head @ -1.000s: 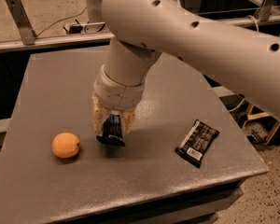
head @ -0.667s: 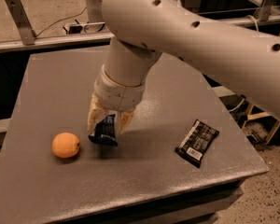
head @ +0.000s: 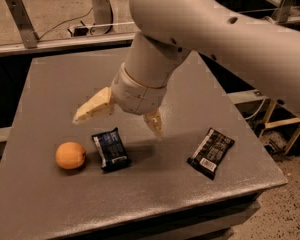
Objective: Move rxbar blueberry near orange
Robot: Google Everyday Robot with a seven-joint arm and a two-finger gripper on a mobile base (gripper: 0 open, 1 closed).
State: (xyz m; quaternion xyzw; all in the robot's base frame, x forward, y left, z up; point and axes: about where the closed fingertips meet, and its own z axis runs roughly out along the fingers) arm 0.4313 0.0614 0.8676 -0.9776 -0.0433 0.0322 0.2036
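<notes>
The rxbar blueberry [head: 110, 149], a small flat bar in a dark navy wrapper with pale lettering, lies flat on the grey table [head: 155, 194] just right of the orange [head: 70, 155], with a small gap between them. The orange is round and matte and sits near the table's front left. My gripper [head: 119, 120] hangs open above and slightly behind the bar, holding nothing. One finger [head: 93, 108] points left and the other finger [head: 154, 123] points down to the right.
A longer black-wrapped bar with a white barcode label [head: 211, 152] lies at the table's front right. My large white arm [head: 215, 29] reaches in from the upper right. A metal post [head: 21, 21] and cables stand behind the table.
The gripper, which was shut on the navy bar and moving it left toward the orange, has let it go beside the orange, opened wide and risen above it.
</notes>
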